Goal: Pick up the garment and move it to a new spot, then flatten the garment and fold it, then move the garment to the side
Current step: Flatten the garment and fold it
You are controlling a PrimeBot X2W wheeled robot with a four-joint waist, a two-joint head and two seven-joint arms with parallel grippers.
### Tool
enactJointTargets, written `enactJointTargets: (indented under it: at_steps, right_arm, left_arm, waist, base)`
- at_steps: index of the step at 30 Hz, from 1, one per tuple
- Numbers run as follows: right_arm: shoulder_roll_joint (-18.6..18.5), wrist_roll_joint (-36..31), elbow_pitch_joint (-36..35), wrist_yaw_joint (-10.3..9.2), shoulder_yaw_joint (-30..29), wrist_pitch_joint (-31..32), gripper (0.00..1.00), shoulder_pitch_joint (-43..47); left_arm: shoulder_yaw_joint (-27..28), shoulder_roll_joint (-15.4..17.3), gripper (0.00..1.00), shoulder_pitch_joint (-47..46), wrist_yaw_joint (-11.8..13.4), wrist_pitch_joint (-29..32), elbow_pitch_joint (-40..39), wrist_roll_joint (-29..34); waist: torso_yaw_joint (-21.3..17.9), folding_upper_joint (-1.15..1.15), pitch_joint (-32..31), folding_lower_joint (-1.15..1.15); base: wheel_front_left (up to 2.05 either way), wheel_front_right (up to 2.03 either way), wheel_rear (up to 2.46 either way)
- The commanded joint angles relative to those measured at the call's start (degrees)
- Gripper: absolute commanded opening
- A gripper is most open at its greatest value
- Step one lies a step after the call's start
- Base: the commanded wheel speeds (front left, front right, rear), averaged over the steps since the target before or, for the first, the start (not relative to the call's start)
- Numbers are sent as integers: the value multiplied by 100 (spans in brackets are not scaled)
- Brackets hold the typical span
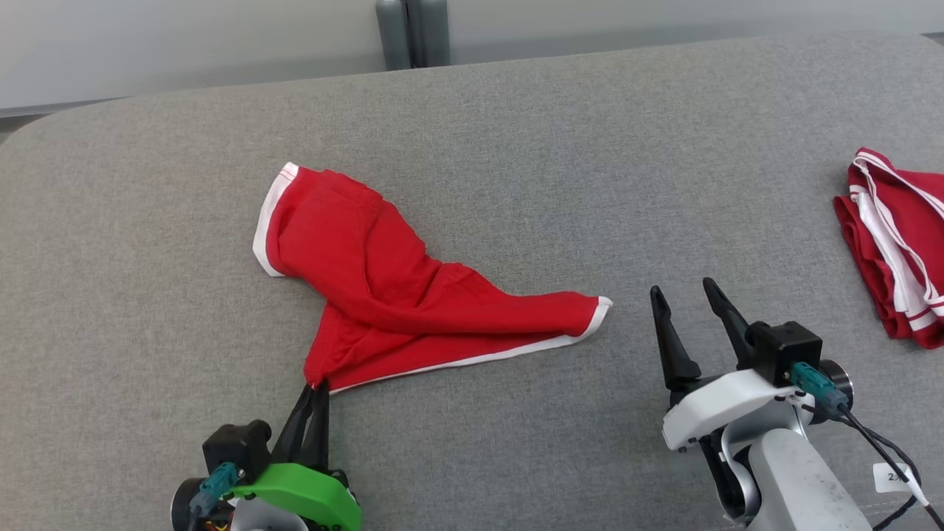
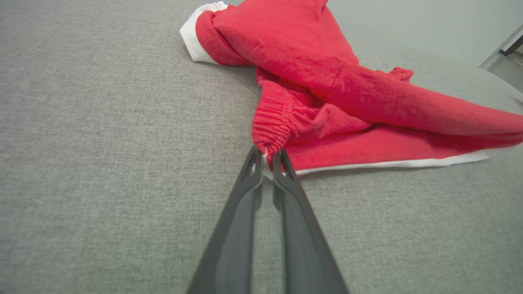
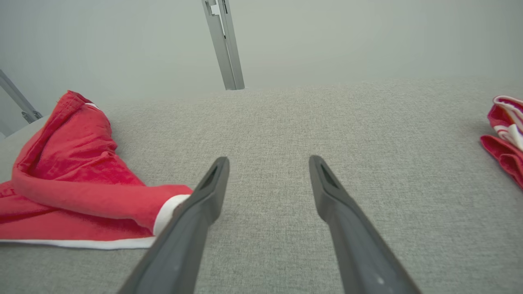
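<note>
Left claw (image 1: 317, 385) pinched tight on the gathered elastic corner of the red garment (image 1: 383, 287), fingertips low at the grey desk (image 1: 516, 147). The garment lay crumpled ahead of that claw, fanning away from the pinched corner. One white-hemmed leg pointed ahead and slightly left, and the other stretched off to the right. Long axis ran between those two hems, slantwise across the front of the left claw. The right tip aimed toward the right claw (image 1: 682, 287) (near its left finger, with a gap showing in the head view). Right claw spread wide, holding nothing, over the desk. A second red-and-white bundle (image 1: 896, 273) lay well off to that claw's right.
</note>
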Motion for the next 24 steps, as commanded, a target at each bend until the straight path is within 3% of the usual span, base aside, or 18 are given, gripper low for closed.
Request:
enactJointTargets:
  at_steps: [1,6,17,19,20,24]
  right_arm:
    - [-7,43,36,-5,70,-13,100,-85]
    - [-10,465,253,-5,523,-13,100,-100]
    - [-10,1476,923,-5,1260,-13,100,-374]
    - [-12,1594,1008,-5,1350,-13,76,-413]
    - [-10,1652,1063,-5,1425,-13,71,-436]
    - [-30,1775,1197,-5,1689,-13,74,-486]
  left_arm:
    - [51,28,0,-55,58,0,-18,107]
    - [184,29,0,-112,229,0,-52,223]
    - [181,27,0,-246,233,0,-63,354]
    - [165,26,0,-262,239,0,-72,347]
    - [159,27,0,-265,242,0,-74,343]
    - [144,27,0,-279,243,0,-79,354]
  waist:
    - [10,0,14,0]
    - [45,0,68,0]
    - [124,0,193,0]
    - [138,0,208,0]
    - [147,0,215,0]
    - [175,0,244,0]
  base:
    - [0,0,0]
    - [0,0,0]
    - [0,0,0]
    - [0,0,0]
    - [0,0,0]
    - [0,0,0]
